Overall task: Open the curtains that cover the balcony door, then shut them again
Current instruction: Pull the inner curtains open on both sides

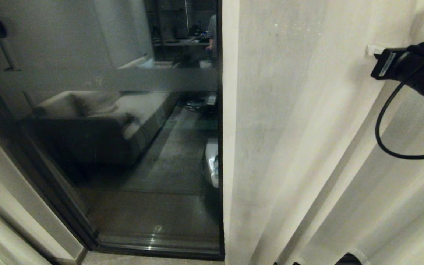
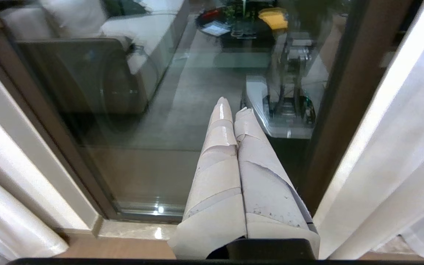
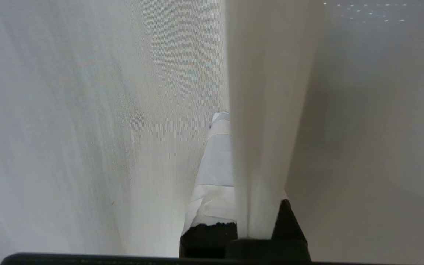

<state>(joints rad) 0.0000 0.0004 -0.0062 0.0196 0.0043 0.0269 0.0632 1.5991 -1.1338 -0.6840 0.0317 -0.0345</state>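
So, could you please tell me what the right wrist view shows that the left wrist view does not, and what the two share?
Only the right wrist view shows the right end effector shut on a fold of the curtain, with woven fabric filling the frame and one taped finger visible beside the fold.

Only the left wrist view shows the balcony door with its dark frame and reflective glass, and the left end effector shut on nothing, hanging free in front of the glass.

Both show cream curtain fabric and tape-wrapped fingers.
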